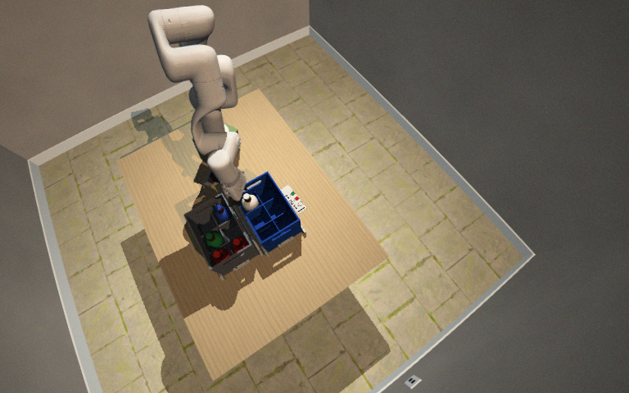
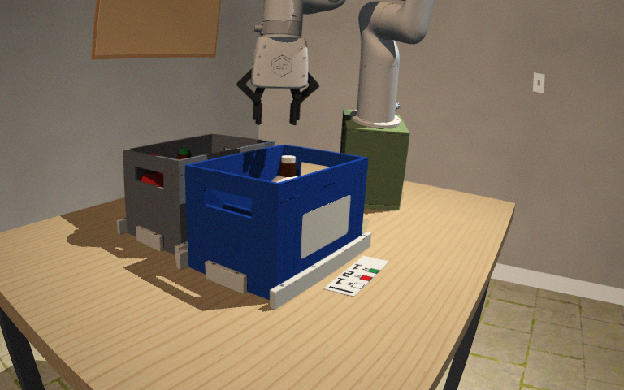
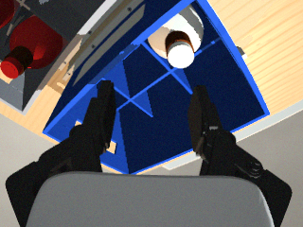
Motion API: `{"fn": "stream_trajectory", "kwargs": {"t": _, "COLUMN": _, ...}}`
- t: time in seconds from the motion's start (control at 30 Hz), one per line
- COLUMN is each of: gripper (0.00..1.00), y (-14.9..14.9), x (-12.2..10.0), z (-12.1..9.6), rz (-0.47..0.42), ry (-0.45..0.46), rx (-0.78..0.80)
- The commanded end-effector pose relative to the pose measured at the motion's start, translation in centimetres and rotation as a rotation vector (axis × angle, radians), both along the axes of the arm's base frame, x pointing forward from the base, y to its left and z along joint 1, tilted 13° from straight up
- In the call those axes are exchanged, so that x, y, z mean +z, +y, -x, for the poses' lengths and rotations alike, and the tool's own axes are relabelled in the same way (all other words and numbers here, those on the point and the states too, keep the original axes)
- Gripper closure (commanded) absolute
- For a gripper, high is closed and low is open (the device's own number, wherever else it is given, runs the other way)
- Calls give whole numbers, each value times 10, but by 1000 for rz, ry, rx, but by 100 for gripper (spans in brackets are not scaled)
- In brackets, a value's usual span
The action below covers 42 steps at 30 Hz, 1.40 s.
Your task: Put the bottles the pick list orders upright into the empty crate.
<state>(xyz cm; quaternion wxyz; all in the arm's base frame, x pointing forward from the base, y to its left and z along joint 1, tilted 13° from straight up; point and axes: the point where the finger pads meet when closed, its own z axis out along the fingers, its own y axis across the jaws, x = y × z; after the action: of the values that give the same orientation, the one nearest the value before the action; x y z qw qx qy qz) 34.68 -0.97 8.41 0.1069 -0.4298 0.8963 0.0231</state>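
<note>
The white-label bottle (image 1: 251, 202) (image 2: 288, 167) (image 3: 181, 55) stands in a back compartment of the blue crate (image 1: 283, 236) (image 2: 230, 244), beside the grey crate. My gripper (image 2: 275, 120) (image 3: 152, 96) is open and empty, above the crates. The grey crate (image 2: 151, 206) holds two red bottles (image 1: 220, 255) (image 1: 238, 244), a green bottle (image 1: 214, 239) (image 2: 184, 151) and a blue bottle (image 1: 221, 212). Its back compartments are partly shaded. The pick list (image 2: 374, 262) lies beside the blue crate; from its black bar, it reads white 1, red 2, green 1.
Low pale rails (image 2: 322, 270) and blocks (image 2: 225, 276) stand around the crates on the wooden table (image 1: 296, 286) (image 2: 368, 331). The crates stand side by side, close together. The arm's green base block (image 2: 377, 165) stands behind them.
</note>
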Motion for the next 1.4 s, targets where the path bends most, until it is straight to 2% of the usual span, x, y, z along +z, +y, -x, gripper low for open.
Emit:
{"fn": "stream_trajectory", "kwargs": {"t": 0.0, "gripper": 35, "y": -11, "x": 2, "z": -19, "rz": 0, "ry": -2, "rx": 0}}
{"fn": "stream_trajectory", "kwargs": {"t": 1.17, "gripper": 35, "y": -97, "x": 13, "z": -148, "rz": 1, "ry": -3, "rx": 0}}
{"fn": "stream_trajectory", "kwargs": {"t": 1.37, "gripper": 35, "y": -97, "x": 13, "z": -148, "rz": 1, "ry": -3, "rx": 0}}
